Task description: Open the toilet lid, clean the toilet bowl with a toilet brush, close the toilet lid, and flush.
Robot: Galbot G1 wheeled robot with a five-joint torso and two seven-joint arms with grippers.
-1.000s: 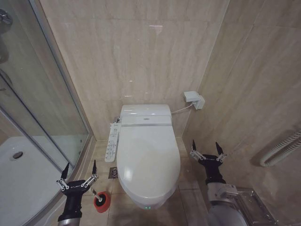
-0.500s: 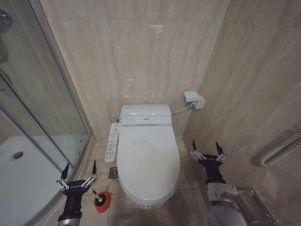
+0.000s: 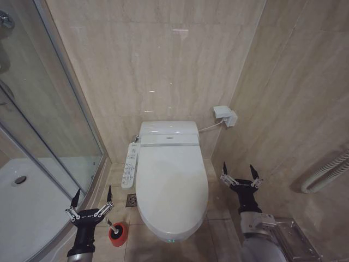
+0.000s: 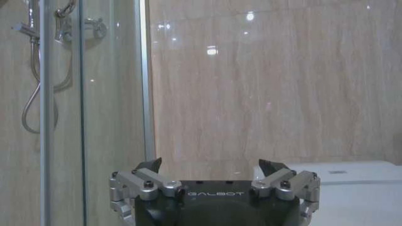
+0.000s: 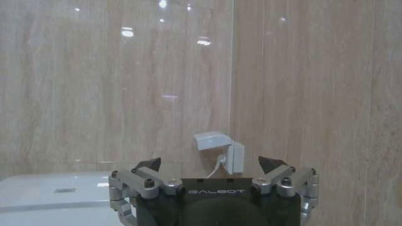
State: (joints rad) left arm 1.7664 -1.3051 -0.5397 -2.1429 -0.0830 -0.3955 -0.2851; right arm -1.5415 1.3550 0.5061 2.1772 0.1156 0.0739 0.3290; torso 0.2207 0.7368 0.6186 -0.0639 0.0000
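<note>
The large glossy white oval plastic toilet lid (image 3: 171,188) is lying shut over the toilet bowl, hiding it, so the opening step is not yet begun. Taking the lid as the landmark, the left gripper (image 3: 91,197) is hanging beside its left front edge, apart from it, with its jaws spread wide and grasping nothing. The right gripper (image 3: 240,173) is hovering beside the lid's right edge, likewise released and empty. The small toilet brush (image 3: 115,228), its dark head sitting in a round red holder, is standing on the floor tiles just off the lid's left front corner, near the left gripper. A long white button panel (image 3: 130,164) is running along the lid's left side. Judging from this, the next move calls for one gripper to reach under the lid's front rim and lift it toward the tank.
</note>
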